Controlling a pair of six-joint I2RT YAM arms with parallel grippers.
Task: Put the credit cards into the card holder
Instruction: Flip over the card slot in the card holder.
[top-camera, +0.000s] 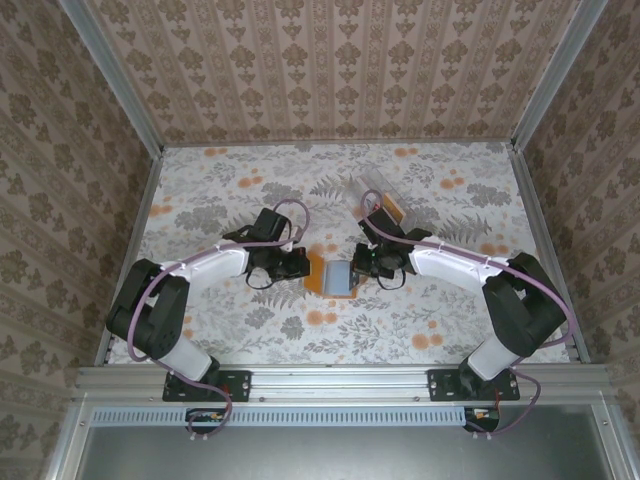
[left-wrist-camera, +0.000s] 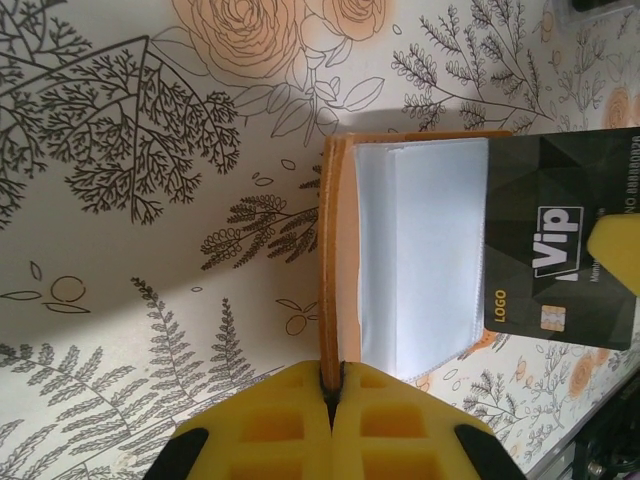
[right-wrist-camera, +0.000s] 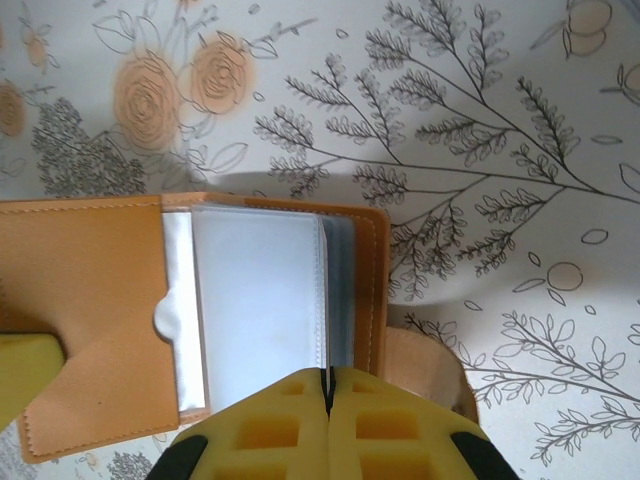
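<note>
Open card holder (top-camera: 330, 277) lies mid-table. Left gripper (left-wrist-camera: 331, 376) is pressed together on its orange cover edge. Right gripper (right-wrist-camera: 327, 379) pinches the black Vip card (left-wrist-camera: 560, 240) at the holder's 3 o'clock, meeting the clear sleeves (left-wrist-camera: 425, 250). Clear box (top-camera: 372, 188) sits apart at 1 o'clock.

Black card (left-wrist-camera: 556, 240), left wrist view:
- Large white "Vip" inside a white outlined box, mid-face.
- Small "LOGO" in pale gold near the lower left corner, just beside a small gold chip mark.
- Line running along the right edge begins "NO.", then a row of digits too small to read with certainty.
- Tiny line of print under "Vip": illegible.
</note>
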